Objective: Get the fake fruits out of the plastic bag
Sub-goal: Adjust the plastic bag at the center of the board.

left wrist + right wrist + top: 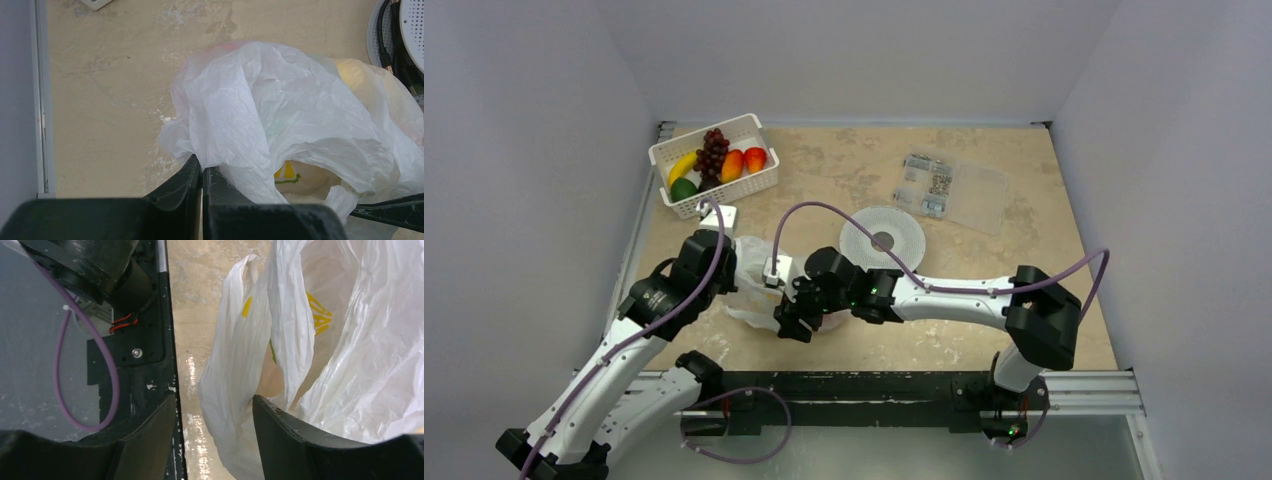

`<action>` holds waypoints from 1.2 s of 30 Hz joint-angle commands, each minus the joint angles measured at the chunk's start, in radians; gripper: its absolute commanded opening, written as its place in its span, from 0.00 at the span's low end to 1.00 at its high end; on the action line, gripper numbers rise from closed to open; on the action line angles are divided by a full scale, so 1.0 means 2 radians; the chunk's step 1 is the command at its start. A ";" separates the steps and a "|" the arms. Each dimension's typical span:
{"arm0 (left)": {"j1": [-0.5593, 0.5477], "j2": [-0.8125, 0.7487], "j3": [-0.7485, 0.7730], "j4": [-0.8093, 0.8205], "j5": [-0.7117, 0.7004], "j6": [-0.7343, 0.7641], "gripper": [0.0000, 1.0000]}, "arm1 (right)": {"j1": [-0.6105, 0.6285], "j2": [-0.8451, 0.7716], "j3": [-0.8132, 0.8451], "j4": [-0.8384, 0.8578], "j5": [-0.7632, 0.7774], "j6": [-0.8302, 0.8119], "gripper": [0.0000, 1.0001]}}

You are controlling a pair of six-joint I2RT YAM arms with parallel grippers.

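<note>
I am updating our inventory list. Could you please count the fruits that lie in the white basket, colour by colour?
yellow fruit: 1
green fruit: 1
dark purple grape bunch: 1
orange fruit: 1
red fruit: 1
dark fruit: 1
Total in the white basket: 6
The contents of the plastic bag cannot be counted.

Top external: fixed high, behind arm bases (1009,400), tilted down and forward. Wide view, covers whole beige mottled stone-look counter (844,180).
Left wrist: close range, looks past black left claw (201,167) onto crinkled translucent white plastic bag (280,100).
Right wrist: close range, looks past black right claw (214,405) toward near counter edge.
Shared by all three views: bag.
</note>
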 commanded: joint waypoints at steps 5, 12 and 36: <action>0.000 -0.011 0.005 0.006 -0.015 -0.006 0.00 | 0.021 0.005 -0.010 0.008 0.087 -0.045 0.44; 0.000 -0.024 0.006 0.001 -0.040 -0.011 0.00 | 0.021 -0.065 -0.098 0.022 0.106 -0.023 0.00; -0.001 -0.089 0.073 -0.146 0.180 -0.169 0.88 | 0.021 -0.098 -0.138 0.099 0.050 0.015 0.00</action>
